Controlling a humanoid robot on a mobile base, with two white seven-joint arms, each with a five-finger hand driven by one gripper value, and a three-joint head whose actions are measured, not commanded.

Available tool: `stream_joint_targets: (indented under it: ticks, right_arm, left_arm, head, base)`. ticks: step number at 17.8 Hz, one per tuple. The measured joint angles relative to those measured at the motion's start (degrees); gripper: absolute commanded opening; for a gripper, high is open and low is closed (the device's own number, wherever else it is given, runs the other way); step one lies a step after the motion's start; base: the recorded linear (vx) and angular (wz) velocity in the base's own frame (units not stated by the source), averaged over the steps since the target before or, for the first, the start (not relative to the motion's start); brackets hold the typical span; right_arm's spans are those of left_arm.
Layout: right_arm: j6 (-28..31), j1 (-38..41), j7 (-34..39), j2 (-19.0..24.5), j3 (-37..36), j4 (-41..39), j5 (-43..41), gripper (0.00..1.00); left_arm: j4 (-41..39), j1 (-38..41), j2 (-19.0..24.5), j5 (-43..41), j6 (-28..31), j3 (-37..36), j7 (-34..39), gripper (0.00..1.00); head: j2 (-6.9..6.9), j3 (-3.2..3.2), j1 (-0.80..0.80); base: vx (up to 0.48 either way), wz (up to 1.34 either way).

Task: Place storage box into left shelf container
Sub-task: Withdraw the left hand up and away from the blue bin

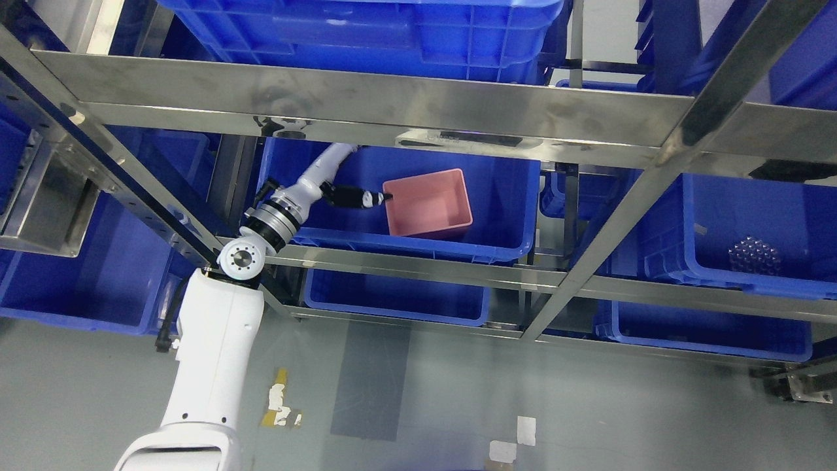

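While the pink storage box (428, 203) sits tilted inside the blue shelf container (497, 232), left hand (356, 197) grips its near rim w/ closed fingers. Step: placing. Next, prob. set flat, let go, withdraw under the shelf rail (392, 98).

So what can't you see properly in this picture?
- Left hand, head view: too small and dark to tell whether its fingers grip the pink storage box or only touch it.
- Blue container: back edge hidden by the steel shelf rail.
- Right arm: outside the picture.
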Motion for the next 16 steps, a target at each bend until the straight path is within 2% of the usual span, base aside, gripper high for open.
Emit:
stream_joint_targets:
  ticks: [1, 4, 7, 10, 16]
  right_arm:
    - [0.00, -0.01, 0.00, 0.00, 0.00, 0.00, 0.00, 1.00]
    - [-0.01, 0.00, 0.00, 0.00, 0.00, 0.00, 0.00, 1.00]
    - [-0.06, 0.00, 0.02, 0.00, 0.00, 0.00, 0.00, 1.00]
    - [-0.36, 0.00, 0.26, 0.00, 0.00, 0.00, 0.00, 1.00]
    - [-0.03, 0.00, 0.09, 0.00, 0.00, 0.00, 0.00, 1.00]
  left_arm:
    - [-0.67, 0.44, 0.00, 3.54, 1.55, 0.36, 1.45, 0.88]
    - [-5.08, 4.09, 0.00, 12.85, 8.34, 0.81, 4.79, 0.99]
    - [-12.77, 9.77, 0.00, 19.34, 12.89, 1.02, 10.19, 1.00]
    - [-20.05, 15.95, 0.00, 22.54, 13.75, 1.12, 12.19, 1.00]
    - [-30.16, 25.31, 0.00, 25.14, 7.47, -0.05, 12.48, 1.00]
  head:
    - [0.00, 0.00, 0.00]
    - [0.00, 0.00, 0.00]
    - [0.00, 0.00, 0.00]
    - [0.00, 0.00, 0.00]
    - [0.00, 0.00, 0.00]
  base:
    - [0.000, 0.00]
    - [0.000, 0.00]
    - [0.000, 0.00]
    - [0.000, 0.00]
    - [0.000, 0.00]
